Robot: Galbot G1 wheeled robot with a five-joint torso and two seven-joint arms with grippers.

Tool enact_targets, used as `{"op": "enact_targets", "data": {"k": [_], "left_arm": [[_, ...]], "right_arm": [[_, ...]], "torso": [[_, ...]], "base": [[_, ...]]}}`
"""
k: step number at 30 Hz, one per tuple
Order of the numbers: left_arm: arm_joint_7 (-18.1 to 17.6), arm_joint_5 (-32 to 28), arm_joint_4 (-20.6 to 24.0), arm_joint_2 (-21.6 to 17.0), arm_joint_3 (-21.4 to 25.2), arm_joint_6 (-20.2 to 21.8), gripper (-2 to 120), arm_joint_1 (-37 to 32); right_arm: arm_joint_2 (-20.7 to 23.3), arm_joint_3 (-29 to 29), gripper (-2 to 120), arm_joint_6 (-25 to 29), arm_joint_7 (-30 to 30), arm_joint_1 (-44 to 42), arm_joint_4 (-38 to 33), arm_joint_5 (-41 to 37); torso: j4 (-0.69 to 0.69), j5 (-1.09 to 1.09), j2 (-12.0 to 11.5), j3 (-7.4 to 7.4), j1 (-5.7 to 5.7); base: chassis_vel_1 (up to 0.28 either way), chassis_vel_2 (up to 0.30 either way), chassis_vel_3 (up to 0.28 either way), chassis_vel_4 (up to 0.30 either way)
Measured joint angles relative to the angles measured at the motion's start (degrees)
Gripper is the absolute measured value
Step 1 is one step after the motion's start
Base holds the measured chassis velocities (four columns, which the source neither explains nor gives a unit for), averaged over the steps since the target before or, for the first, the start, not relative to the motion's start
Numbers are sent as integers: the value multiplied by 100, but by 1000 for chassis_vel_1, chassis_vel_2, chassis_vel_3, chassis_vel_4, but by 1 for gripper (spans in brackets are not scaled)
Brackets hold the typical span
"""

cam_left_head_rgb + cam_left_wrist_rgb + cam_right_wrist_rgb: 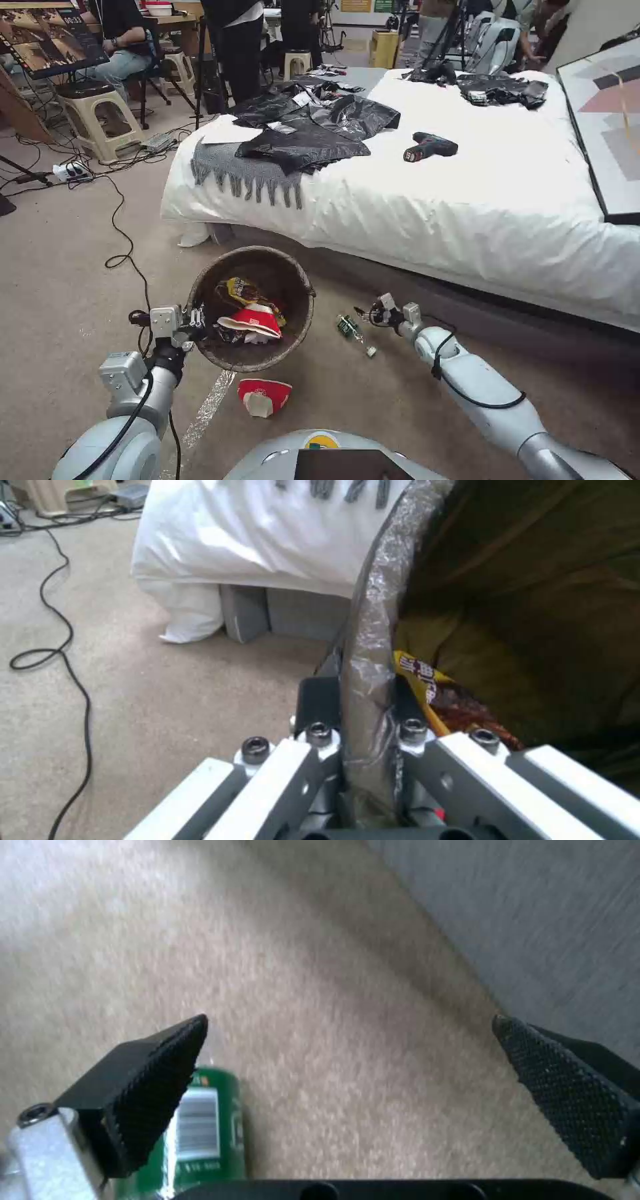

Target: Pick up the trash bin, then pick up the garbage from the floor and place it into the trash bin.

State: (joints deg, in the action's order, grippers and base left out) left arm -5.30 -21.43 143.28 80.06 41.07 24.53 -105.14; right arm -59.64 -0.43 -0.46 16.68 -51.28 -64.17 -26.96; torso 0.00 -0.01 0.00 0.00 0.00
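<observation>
Head view: left gripper [195, 321] clamps rim of trash bin [251, 308], held off carpet, cups and wrappers inside. Red cup [264, 396] on floor below. Right gripper [375, 311] low beside green-labelled bottle [349, 327].

Left wrist view: fingers [319, 705] pinch slick bag-covered rim; bin may slip or tilt.

Right wrist view: jaws wide, bottle [198, 1135] under one finger [157, 1085], off-centre; closing may knock it away.

The beige carpeted floor [67, 267] carries a crushed red-and-white paper cup [264, 396], a small green-labelled bottle [348, 327] and a black cable [123, 233]. The white-sheeted bed [467, 200] holds black plastic sheets [313, 130], a fringed grey scarf [240, 175] and a cordless drill [429, 146].
</observation>
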Motion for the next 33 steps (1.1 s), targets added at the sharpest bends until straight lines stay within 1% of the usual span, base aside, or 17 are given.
{"op": "enact_targets", "data": {"k": [8, 20, 33], "left_arm": [[-1, 4, 0, -22, -9, 0, 0, 5], [4, 13, 0, -51, -34, 4, 0, 24], [5, 9, -1, -49, -24, 5, 0, 34]], "right_arm": [[-139, -81, 100, 35, 16, -67, 16, 234], [-174, -94, 100, 24, -4, -272, -96, 389], [-317, -78, 100, 28, -35, -339, 67, 518]], "torso": [[0, 1, 0, 0, 0], [-1, 0, 0, 0, 0], [0, 0, 0, 0, 0]], "base": [[0, 0, 0, 0], [0, 0, 0, 0], [0, 0, 0, 0]]}}
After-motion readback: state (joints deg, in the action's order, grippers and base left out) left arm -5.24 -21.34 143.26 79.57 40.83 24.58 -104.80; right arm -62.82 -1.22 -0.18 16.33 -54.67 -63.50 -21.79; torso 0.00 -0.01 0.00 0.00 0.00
